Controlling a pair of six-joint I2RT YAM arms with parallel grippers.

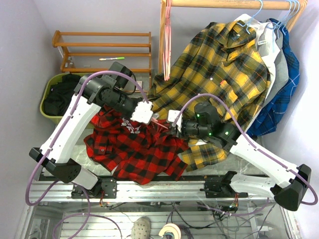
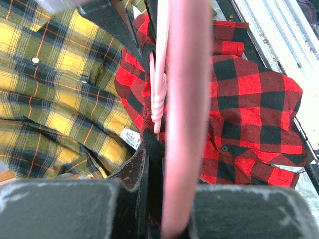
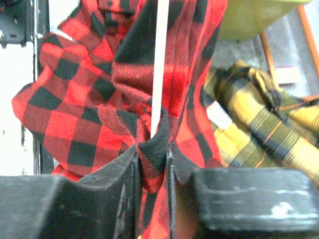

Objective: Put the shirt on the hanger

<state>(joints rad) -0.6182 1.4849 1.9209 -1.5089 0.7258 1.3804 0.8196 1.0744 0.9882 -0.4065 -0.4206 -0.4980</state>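
Observation:
The red-and-black plaid shirt (image 1: 134, 149) lies crumpled on the table between the arms, with white lettering (image 1: 130, 125) showing near its top. My left gripper (image 1: 145, 112) is above the shirt's upper edge. In the left wrist view it (image 2: 160, 167) is shut on the pink hanger (image 2: 183, 114), whose wire runs up between the fingers, with its twisted neck (image 2: 157, 102) over the shirt (image 2: 249, 99). My right gripper (image 1: 174, 119) is partly open around a fold of the shirt (image 3: 152, 149). The thin hanger wire (image 3: 160, 59) runs into that fold.
A yellow-and-black plaid shirt (image 1: 224, 69) hangs on a light blue hanger (image 1: 255, 15) from the wooden rail, draping onto the table beside my right arm. Blue and white garments (image 1: 284, 74) hang at the right. More pink hangers (image 1: 168, 40), a wooden shelf (image 1: 102, 47) and a green bin (image 1: 57, 97) are at the back left.

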